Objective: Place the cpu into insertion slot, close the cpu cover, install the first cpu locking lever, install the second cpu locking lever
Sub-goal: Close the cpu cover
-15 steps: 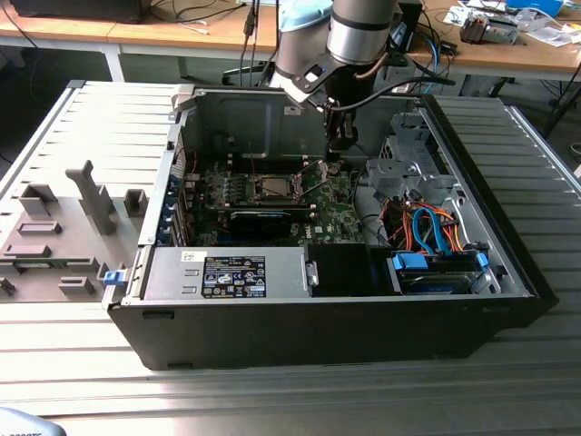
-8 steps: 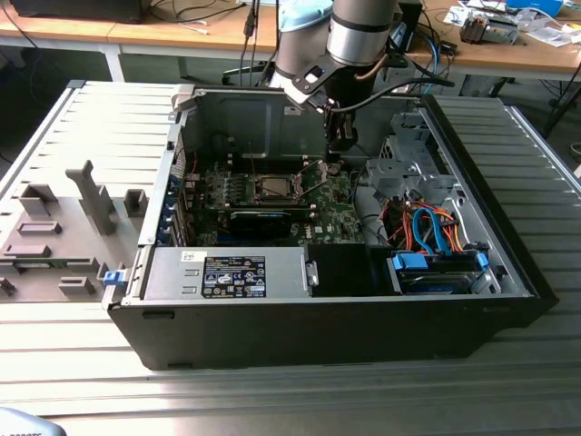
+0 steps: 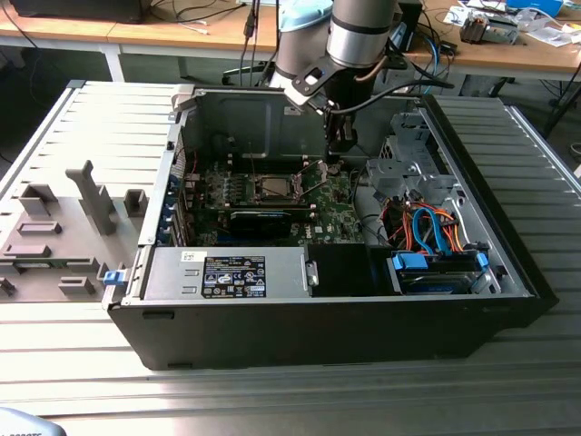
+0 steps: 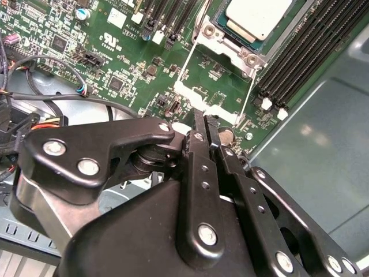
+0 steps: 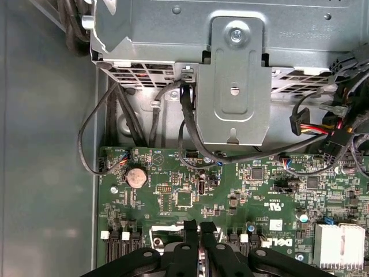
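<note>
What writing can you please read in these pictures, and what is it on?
Black sticker on the grey box: too small to read.
White sticker beside it: too small to read.
Green board: "DELL" in white, most other markings too small to read.

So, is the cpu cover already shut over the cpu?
No, in the second wrist view the cpu cover lies swung open, leaving the metal top of the cpu bare.

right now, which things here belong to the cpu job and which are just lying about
Job:
chip, sitting in the socket
cover, open
gripper, shut on the cover's edge

Lying about:
coin battery
orange and blue cables
metal drive cage
grey plastic blocks beside the case
</note>
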`<control>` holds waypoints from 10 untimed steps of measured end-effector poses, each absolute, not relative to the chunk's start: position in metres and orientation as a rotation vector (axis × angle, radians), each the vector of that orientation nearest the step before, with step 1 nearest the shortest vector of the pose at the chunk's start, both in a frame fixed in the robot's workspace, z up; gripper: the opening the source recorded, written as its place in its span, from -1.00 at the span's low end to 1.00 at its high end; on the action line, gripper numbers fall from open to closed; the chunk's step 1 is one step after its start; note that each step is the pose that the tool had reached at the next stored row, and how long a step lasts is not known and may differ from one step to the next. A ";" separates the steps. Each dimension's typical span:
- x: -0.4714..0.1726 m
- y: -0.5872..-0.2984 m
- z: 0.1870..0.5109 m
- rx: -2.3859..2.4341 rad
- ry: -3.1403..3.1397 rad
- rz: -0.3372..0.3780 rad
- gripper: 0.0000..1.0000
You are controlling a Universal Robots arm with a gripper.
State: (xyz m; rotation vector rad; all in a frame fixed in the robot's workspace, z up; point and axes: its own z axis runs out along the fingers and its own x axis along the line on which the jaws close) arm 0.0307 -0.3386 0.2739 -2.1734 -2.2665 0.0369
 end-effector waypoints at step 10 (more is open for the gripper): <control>0.031 -0.339 0.267 -2.173 -2.267 0.037 -0.67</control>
